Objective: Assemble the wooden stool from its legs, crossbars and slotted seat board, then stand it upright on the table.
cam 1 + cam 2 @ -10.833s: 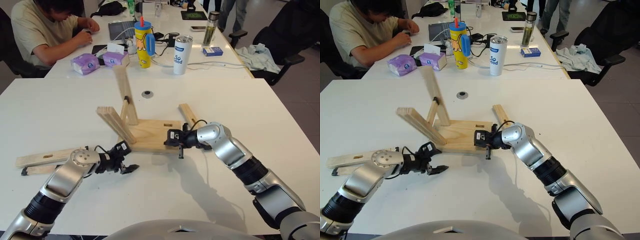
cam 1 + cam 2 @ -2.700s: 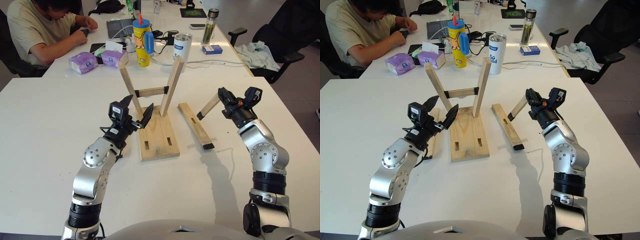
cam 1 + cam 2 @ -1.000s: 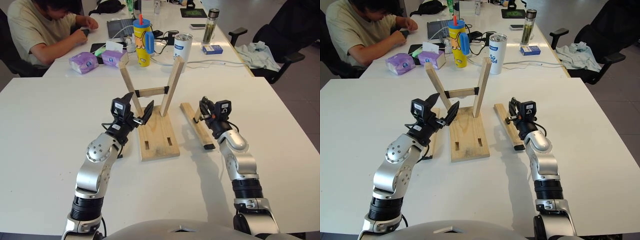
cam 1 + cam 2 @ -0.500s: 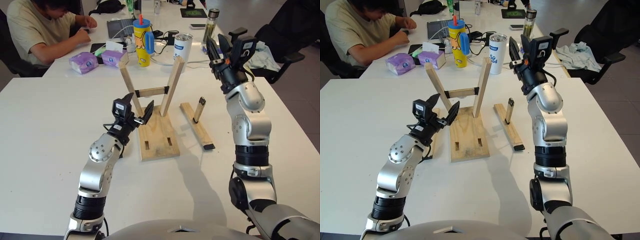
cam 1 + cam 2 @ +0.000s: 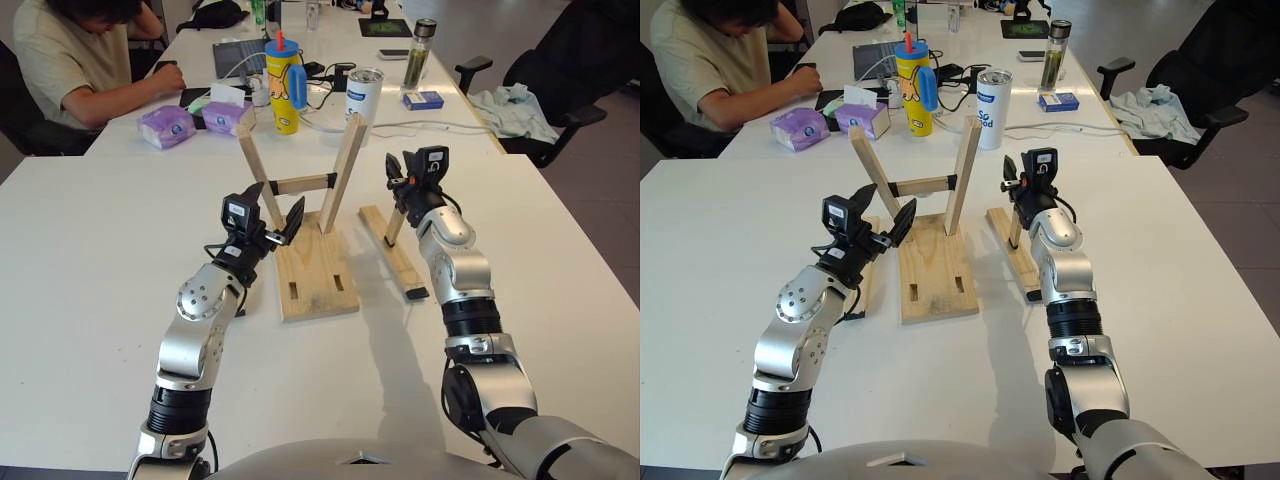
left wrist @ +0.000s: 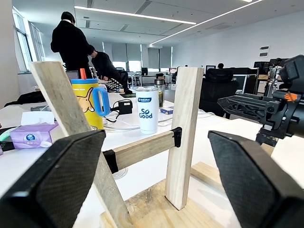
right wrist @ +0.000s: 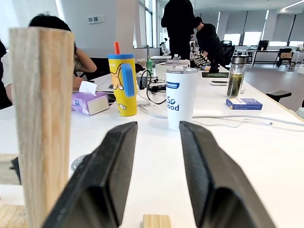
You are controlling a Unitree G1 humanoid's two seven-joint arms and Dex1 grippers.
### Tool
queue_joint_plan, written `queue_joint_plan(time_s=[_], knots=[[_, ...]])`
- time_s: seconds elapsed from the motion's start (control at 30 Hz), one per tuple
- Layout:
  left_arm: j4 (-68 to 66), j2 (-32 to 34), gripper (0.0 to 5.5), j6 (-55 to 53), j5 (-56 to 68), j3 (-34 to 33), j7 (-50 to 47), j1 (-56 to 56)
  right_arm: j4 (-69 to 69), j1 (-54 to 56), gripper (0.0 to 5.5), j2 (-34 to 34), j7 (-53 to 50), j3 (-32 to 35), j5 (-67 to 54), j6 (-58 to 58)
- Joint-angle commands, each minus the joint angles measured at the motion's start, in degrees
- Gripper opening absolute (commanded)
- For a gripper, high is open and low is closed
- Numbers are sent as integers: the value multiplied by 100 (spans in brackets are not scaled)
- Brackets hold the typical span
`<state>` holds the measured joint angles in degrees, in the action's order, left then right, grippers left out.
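The white tabletop (image 5: 90,300) is lying bare across a wide stretch between the robot and the seat board (image 5: 318,285), and again to the right of the parts as far as the right edge. Its far edge is running just behind the stool parts, with a yellow cup (image 5: 285,85) and a white tumbler (image 5: 365,95) standing on the next table beyond.

The seat board is lying flat near the middle. Two standing legs (image 5: 345,165) are rising from its far end in a V, joined by a crossbar (image 5: 303,183). The left arm's fingers (image 6: 57,180) are hanging spread wide just in front of the left one of these legs, high up, gripping nothing; contact with it cannot be told.

A loose leg (image 5: 402,265) is lying flat just right of the board, with a short crossbar (image 5: 394,227) standing upright in it. The right arm's fingers (image 7: 111,166) are hovering just above that crossbar's top end (image 7: 156,221), slightly parted and holding nothing.

Another wooden piece (image 5: 865,298) is lying along the board's left side, partly under the left arm.
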<state>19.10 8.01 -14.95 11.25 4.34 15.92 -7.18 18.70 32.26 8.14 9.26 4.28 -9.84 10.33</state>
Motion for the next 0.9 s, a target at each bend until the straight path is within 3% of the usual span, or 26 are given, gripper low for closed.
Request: queue_joint_plan(time_s=[0.03,0.23,0.4,0.5,0.57,0.7,0.8,0.9], knots=[[-23,0,400,-11,33,-31,16,-85,658,-365,164,17,46,46,37,317],[-91,-3,400,12,-25,46,45,-114,-581,118,164,197,395,90,-33,-690],[-133,107,400,-8,-159,26,48,7,-2648,-19,164,517,741,-134,-279,238],[40,262,400,-18,-19,-18,260,273,-3841,-836,207,781,1240,-360,-941,1160],[371,375,400,103,506,-113,754,582,-4490,-2008,244,1096,1557,-427,-1272,1625],[767,709,400,100,774,69,1332,864,-4837,-3745,316,1348,1670,-135,-1338,1835],[777,1159,400,259,293,484,1688,920,-4731,-4200,361,1299,1692,63,-1530,1890],[461,1642,400,775,-592,1025,1943,867,-4295,-3981,422,1368,1502,-6,-1309,2160]])
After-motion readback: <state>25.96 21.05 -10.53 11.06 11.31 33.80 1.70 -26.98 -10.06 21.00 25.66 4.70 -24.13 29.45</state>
